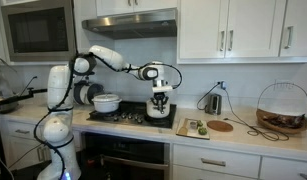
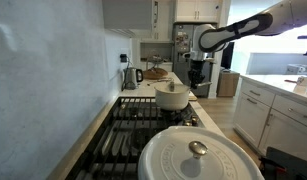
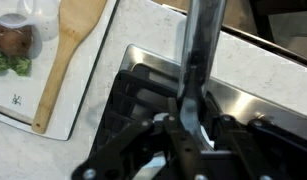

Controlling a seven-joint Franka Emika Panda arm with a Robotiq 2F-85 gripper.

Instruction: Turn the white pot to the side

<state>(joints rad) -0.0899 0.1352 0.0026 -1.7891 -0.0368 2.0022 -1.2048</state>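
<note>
My gripper [image 3: 188,125] hangs over the far end of the black stove [image 3: 143,85] and is shut on a long silver handle [image 3: 198,50] that runs away from the fingers. The white pot [image 1: 160,111] sits right under the gripper [image 1: 160,101] in an exterior view and is only partly hidden by it. In the wrist view only slivers of white show between the fingers. In an exterior view the gripper [image 2: 198,75] is low at the far end of the stove, and the pot is plain to see there.
A wider white bowl-shaped pot [image 1: 106,102] [image 2: 173,96] stands on the stove's other side. A large white lid with a knob [image 2: 198,155] fills the foreground. A white cutting board [image 3: 23,110] with a wooden spatula [image 3: 68,50] and vegetables lies beside the stove. A kettle [image 1: 213,101] and a wire basket [image 1: 283,108] stand further along the counter.
</note>
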